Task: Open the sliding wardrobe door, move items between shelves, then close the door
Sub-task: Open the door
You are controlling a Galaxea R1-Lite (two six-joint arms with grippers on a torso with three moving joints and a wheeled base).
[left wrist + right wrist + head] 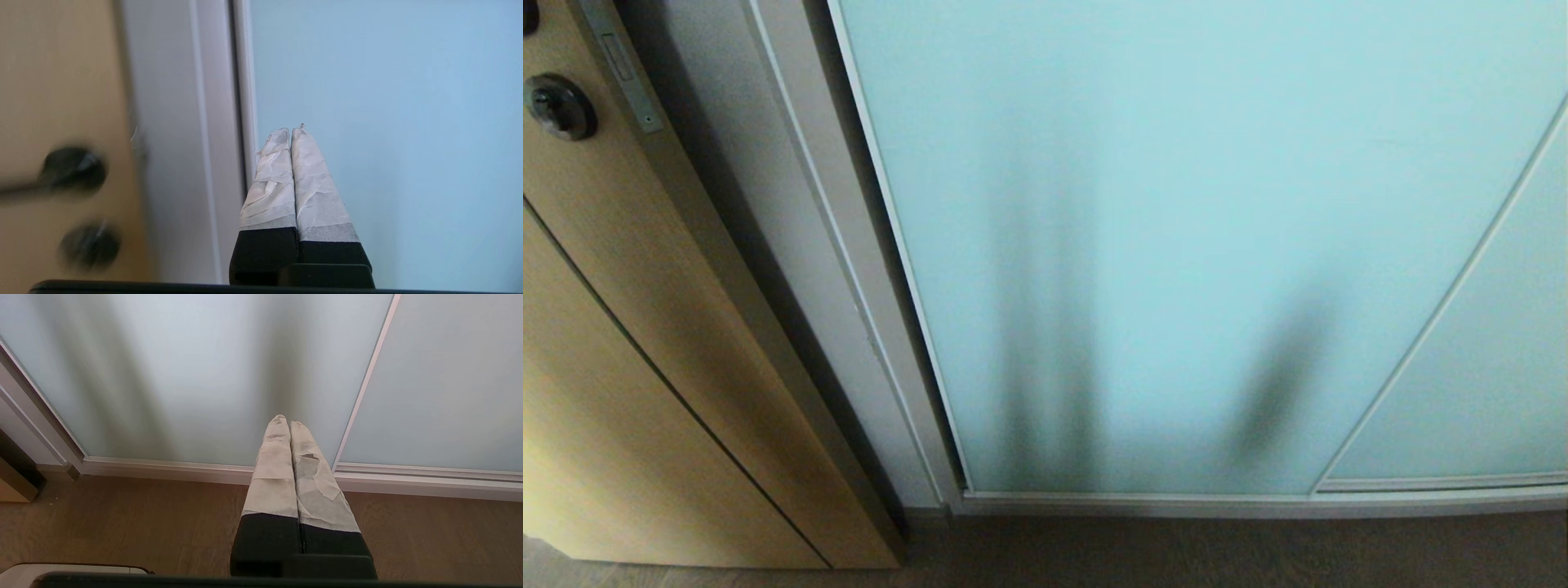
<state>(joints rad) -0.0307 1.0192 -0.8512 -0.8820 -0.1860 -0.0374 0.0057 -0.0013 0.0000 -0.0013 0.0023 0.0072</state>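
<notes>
Sliding wardrobe door (1176,245): frosted pale aqua glass panel in a slim white-silver frame, filling the head view from centre out to 3 o'clock. It stands closed, its near vertical edge against the white jamb (849,269) that runs from 12 o'clock down to 6 o'clock. A second aqua panel (1486,367) overlaps it toward 4 o'clock, divided from it by a thin pale strip. Soft dark vertical shadows show through the glass low on the panel, between 5 and 6 o'clock; what casts them cannot be told. Tan wood-grain door (629,327): occupies the 9 o'clock side, carrying a round black lock (557,106) near 10 o'clock. Brown floor (1176,555): a band along 6 o'clock, below the door's bottom rail.

Left gripper (291,130): neither arm appears in the head view. In the left wrist view its tape-wrapped fingers (269,188) are pressed together, clenched on nothing, raised in front of the aqua glass just beside the frame edge; the blurred lock and the tan door lie beyond the jamb.

Right gripper (285,419): seen in the right wrist view only, fingers pressed together and holding nothing, pointing toward the foot of the aqua door where the bottom rail (171,467) meets the floor, apart from both.
</notes>
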